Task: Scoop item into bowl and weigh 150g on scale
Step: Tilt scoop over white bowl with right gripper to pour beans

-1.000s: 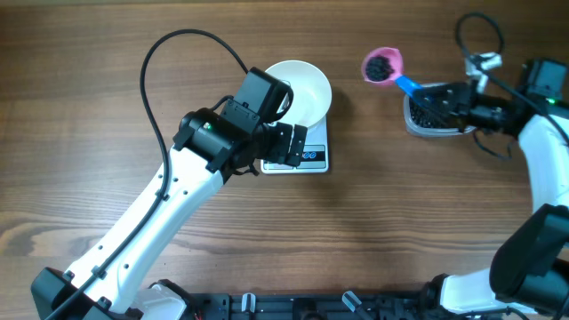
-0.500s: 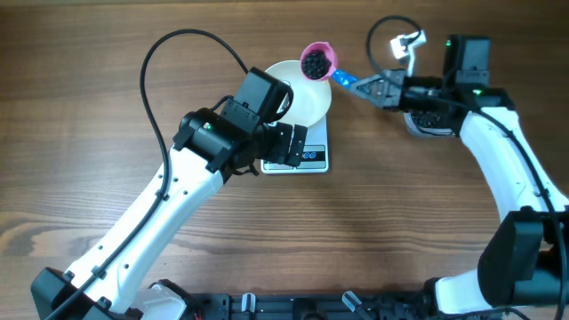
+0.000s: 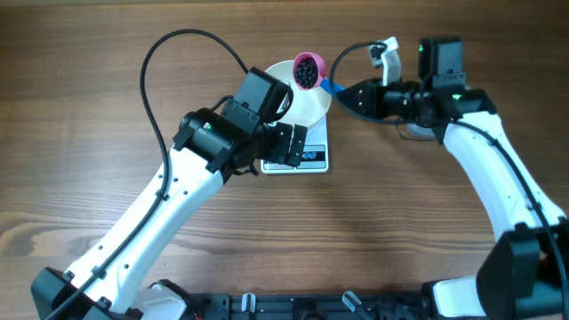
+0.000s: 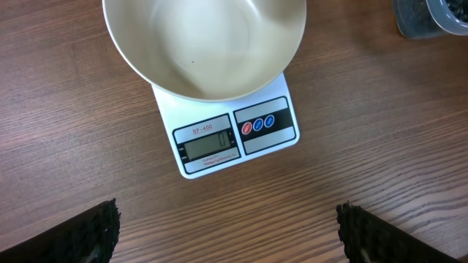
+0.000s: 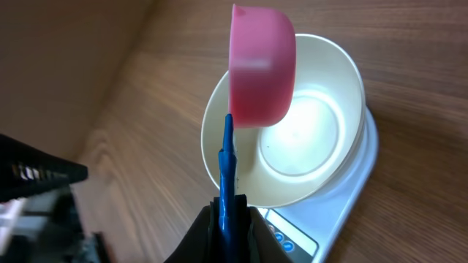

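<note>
- Right now the right gripper [image 5: 228,216] has its jaws clamped on the flat blue handle [image 5: 227,164] of a small pink scoop cup [image 3: 308,70].
- From overhead, the cup holds a dark load of small round black pellets [image 3: 307,72] and hangs above the far rim of the round glossy white bowl [image 3: 311,105], mouth facing up.
- In the right wrist view the cup shows only its pink outer wall, with the bowl's rim and smooth white inside behind it.
- The bowl sits on the white rectangular digital kitchen scale [image 4: 219,146]; its near edge overhangs the scale's top, leaving the grey display and the round buttons uncovered. The display shows a single digit that looks like zero.
- The left gripper [image 4: 232,235] hovers over the wooden table [image 4: 380,139] in front of the scale, jaws spread wide apart, touching nothing.
- A clear plastic tub [image 4: 430,16] with more dark pellets lies at the upper right corner of the left wrist view, well apart from the scale.
</note>
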